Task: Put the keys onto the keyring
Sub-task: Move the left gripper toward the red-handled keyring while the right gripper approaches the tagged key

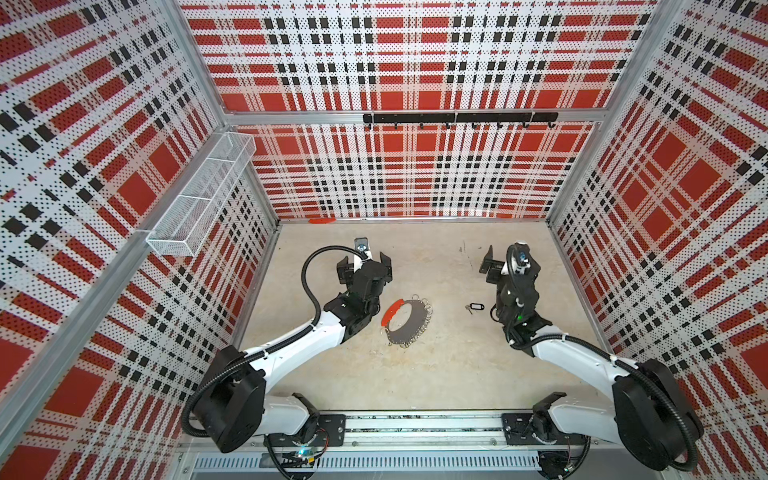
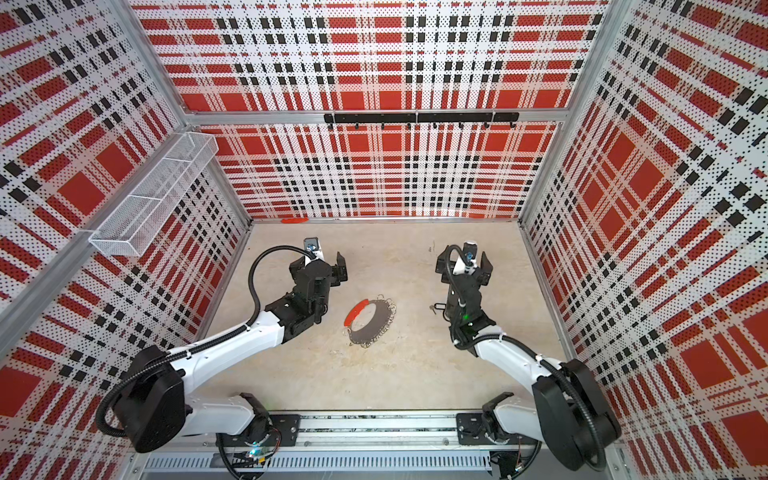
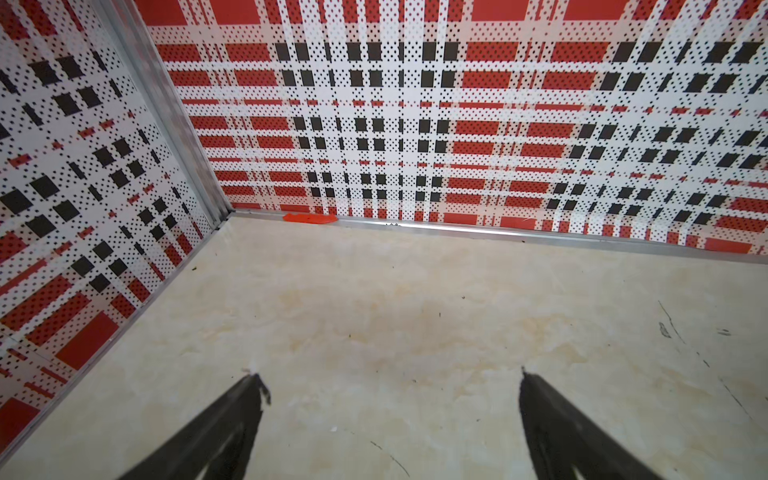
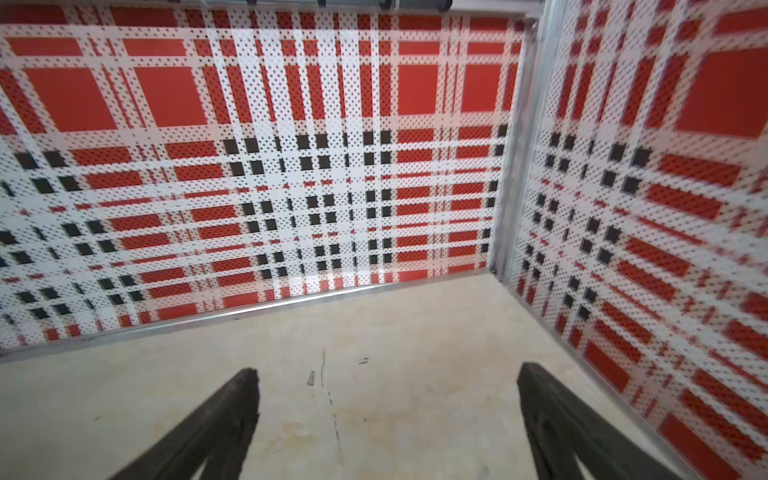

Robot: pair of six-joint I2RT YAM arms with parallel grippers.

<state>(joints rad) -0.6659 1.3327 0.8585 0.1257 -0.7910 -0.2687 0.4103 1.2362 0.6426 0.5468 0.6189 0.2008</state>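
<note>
Lying flat well apart from the keyring (image 1: 409,321), on its right in a top view, the keys (image 1: 474,308) look light, stiff and slippery; the black tag (image 1: 478,307) seems the best hold. Left gripper (image 1: 364,259) and right gripper (image 2: 464,261) hover farther back than the keyring, jaws spread, empty.

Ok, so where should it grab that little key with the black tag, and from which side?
Grip the black tag, not the tiny key: the tag is the bigger, flat-sided part. It lies flat on the table, so come straight down, jaws across its narrow width. The open right gripper is probably nearest.
</note>
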